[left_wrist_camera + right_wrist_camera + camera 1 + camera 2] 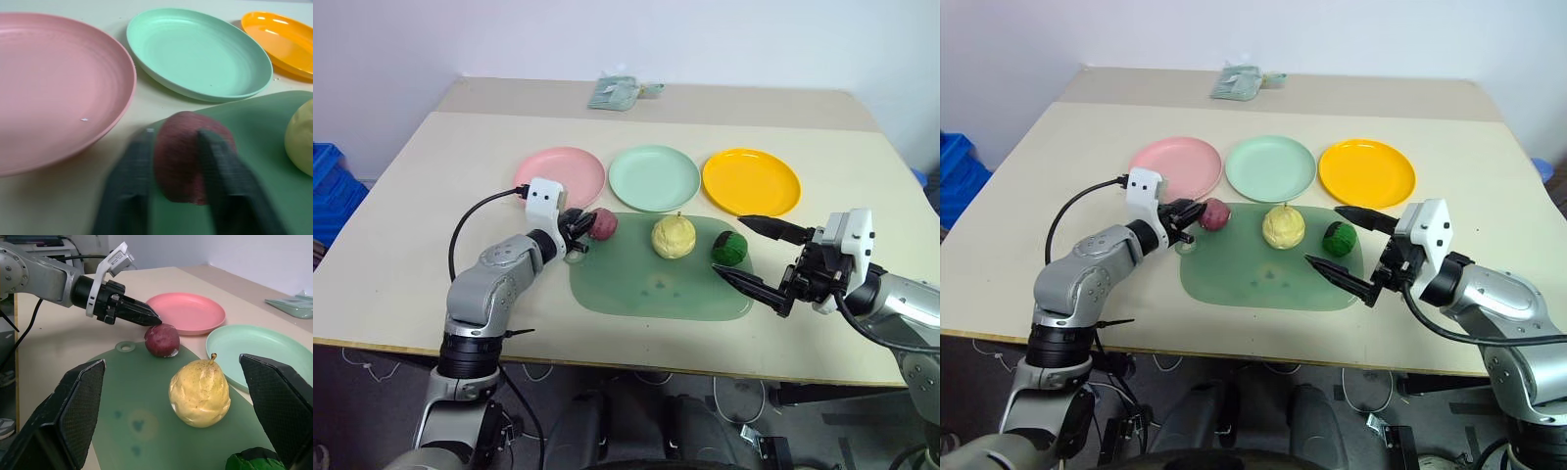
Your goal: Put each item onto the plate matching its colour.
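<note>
On the left we saw the left gripper reaching level toward the dark reddish-purple lump, which lay on the far-left corner of the green mat. Its two fingers stood slightly apart just short of the lump, not gripping it. Behind it on the table lay the pink plate, then the mint green plate and the yellow-orange plate, all three bare. On the middle of the mat rested the pale yellow pear, stem up, with the dark green ball near its right edge. Farthest right, the right gripper hung with its fingers spread wide, holding nothing, just beside the ball.
</note>
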